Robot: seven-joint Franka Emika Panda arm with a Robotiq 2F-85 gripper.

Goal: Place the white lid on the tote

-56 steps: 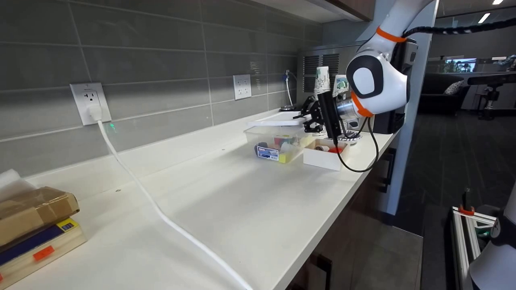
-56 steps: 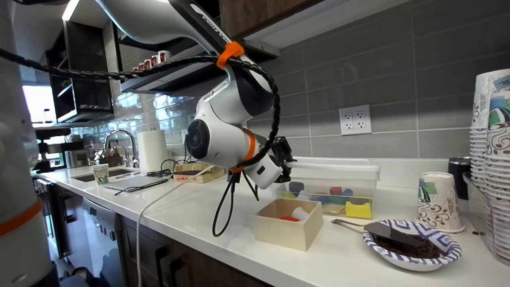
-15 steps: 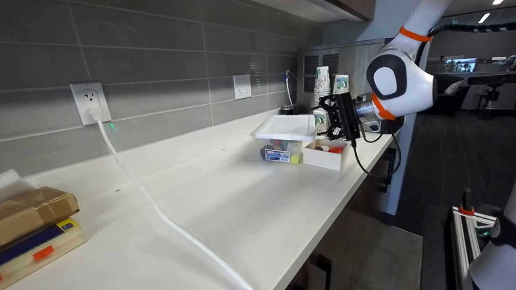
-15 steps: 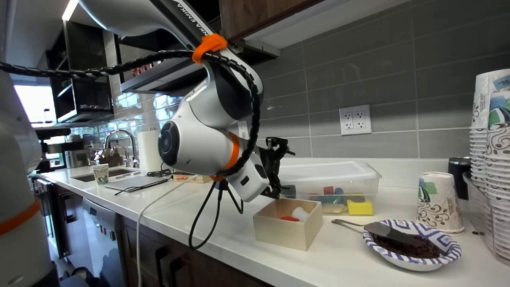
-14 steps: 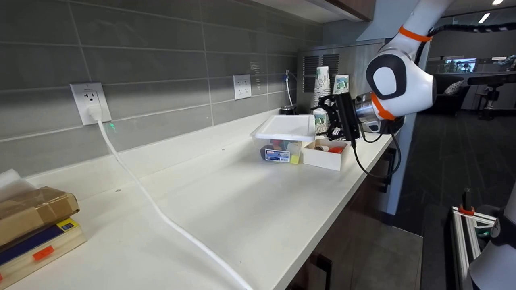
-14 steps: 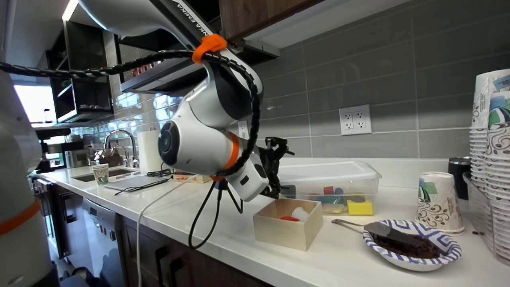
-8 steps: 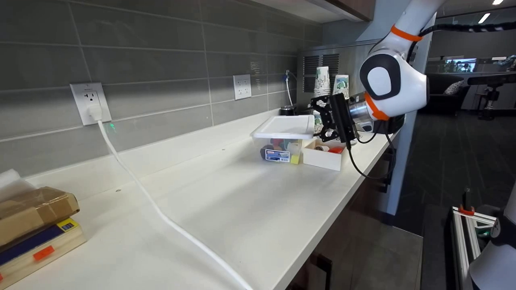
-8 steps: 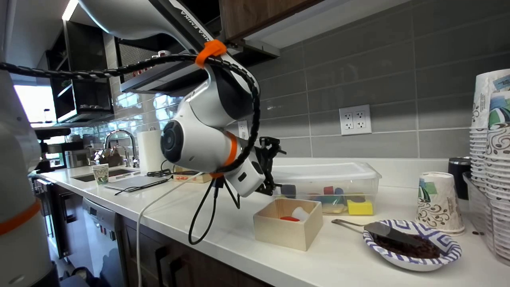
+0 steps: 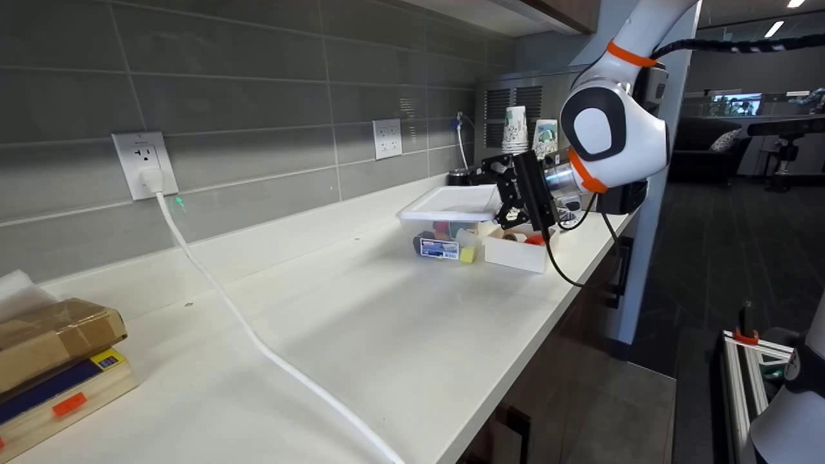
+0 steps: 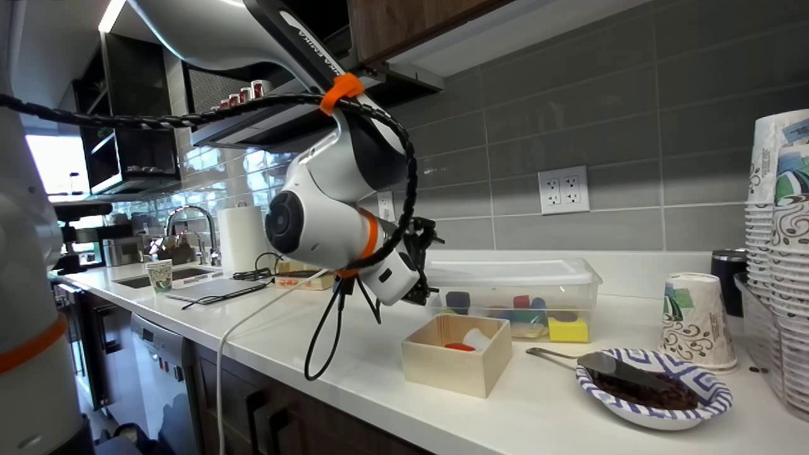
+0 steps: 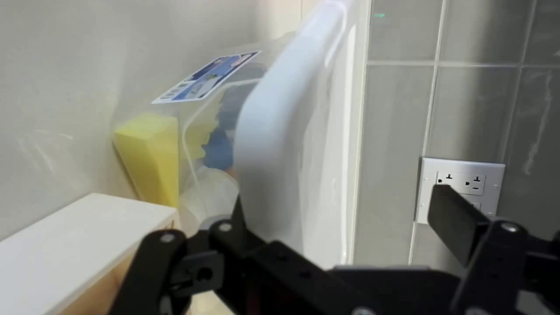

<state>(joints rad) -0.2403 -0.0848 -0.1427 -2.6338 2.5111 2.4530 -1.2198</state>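
Observation:
The white lid (image 9: pixel 451 201) lies over the top of the clear tote (image 9: pixel 439 249); yellow, blue and red items show through the tote's walls. Whether the lid is fully seated cannot be told. My gripper (image 9: pixel 486 198) is at the lid's near end, its jaws wide apart. In the wrist view the lid (image 11: pixel 271 144) has its rim close beside the lower finger, while the upper finger's pad (image 11: pixel 457 218) stands well clear. That lower finger is partly hidden by the rim, so contact is unclear. In an exterior view the arm hides the near end of the lid (image 10: pixel 524 270).
A small open box (image 10: pixel 442 366) with red and white items stands directly beside the tote. A patterned bowl (image 10: pixel 714 387) holds dark food and a utensil. Upturned paper cups (image 10: pixel 698 325) stand behind it. The tiled wall (image 9: pixel 258 148) runs close along the tote's far side.
Earlier the lid stood raised at my gripper; it then lay on the tote with the gripper drawn back. Now the gripper has moved back to it, and tote and lid have shifted slightly left.

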